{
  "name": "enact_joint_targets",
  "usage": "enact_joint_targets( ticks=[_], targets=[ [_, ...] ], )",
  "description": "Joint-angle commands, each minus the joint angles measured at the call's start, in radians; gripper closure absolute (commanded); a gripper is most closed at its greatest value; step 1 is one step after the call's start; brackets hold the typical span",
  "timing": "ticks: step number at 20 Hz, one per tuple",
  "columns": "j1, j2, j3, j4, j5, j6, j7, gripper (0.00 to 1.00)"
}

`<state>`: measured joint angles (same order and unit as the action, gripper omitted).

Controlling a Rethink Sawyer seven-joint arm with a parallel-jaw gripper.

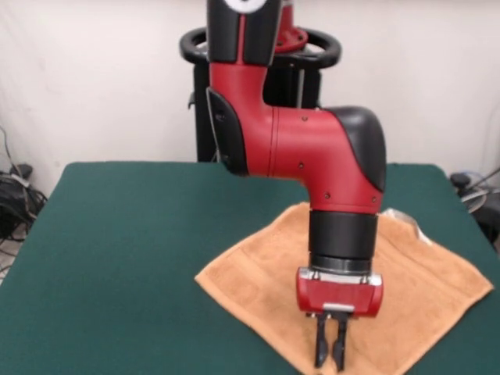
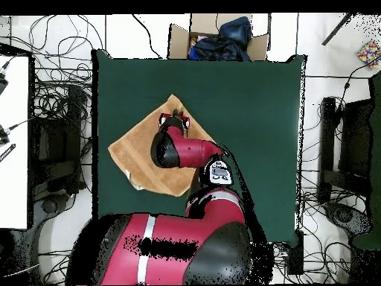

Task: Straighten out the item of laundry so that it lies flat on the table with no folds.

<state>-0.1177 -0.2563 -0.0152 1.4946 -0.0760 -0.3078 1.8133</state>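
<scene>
The dark green table (image 1: 141,258) is shown in the front view with its left part bare, a tangle of dark cables (image 1: 16,195) being seen on the floor beyond its left edge. Taking the orange-tan towel (image 1: 258,281) as the landmark, the cloth is seen spread on the table's right half, turned like a diamond so that one corner points toward the table's bare left part and another toward the table's right edge. No large fold is visible in the towel's surface, although its middle is hidden by the arm; near its far right edge a small pale patch is seen, too small to be identified. The red and black arm (image 1: 305,148) is brought down from above over the towel, and the gripper (image 1: 330,344) is held over the towel's near corner, its two dark fingers (image 1: 321,344) pointing down at a slant and standing close together with only a narrow gap between them; nothing is seen between them, and contact with the cloth cannot be told. In the overhead view the towel (image 2: 138,153) is shown lying on the left half of the table (image 2: 253,112), with the gripper (image 2: 175,116) over the towel's corner farthest from the robot's base. A cardboard box (image 2: 182,41) holding dark blue cloth is seen past the table's far edge, beyond the towel.
</scene>
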Motion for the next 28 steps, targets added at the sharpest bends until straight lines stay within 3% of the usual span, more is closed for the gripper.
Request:
enact_joint_targets(
  ticks=[1,3,4,5,8,13,15,24,28],
  targets=[
    [0.017,0.080,-0.063,-0.068,0.096,-0.024,0.142,1.00],
    [0.036,0.077,-0.094,-0.071,0.147,0.117,0.104,1.00],
    [0.059,0.079,-0.125,-0.076,0.168,0.131,0.086,1.00],
    [0.052,0.075,-0.115,-0.071,0.165,0.160,0.081,0.00],
    [0.005,0.038,-0.045,-0.066,0.130,0.270,0.069,0.00],
    [0.030,-0.154,-0.075,0.002,0.153,0.588,0.081,0.00],
    [0.030,-0.208,-0.074,0.023,0.146,0.649,0.090,0.00],
    [0.023,-0.365,-0.081,0.137,0.114,0.699,0.168,0.00],
    [0.006,-0.358,-0.087,0.230,0.165,0.788,0.225,0.00]
  ],
)
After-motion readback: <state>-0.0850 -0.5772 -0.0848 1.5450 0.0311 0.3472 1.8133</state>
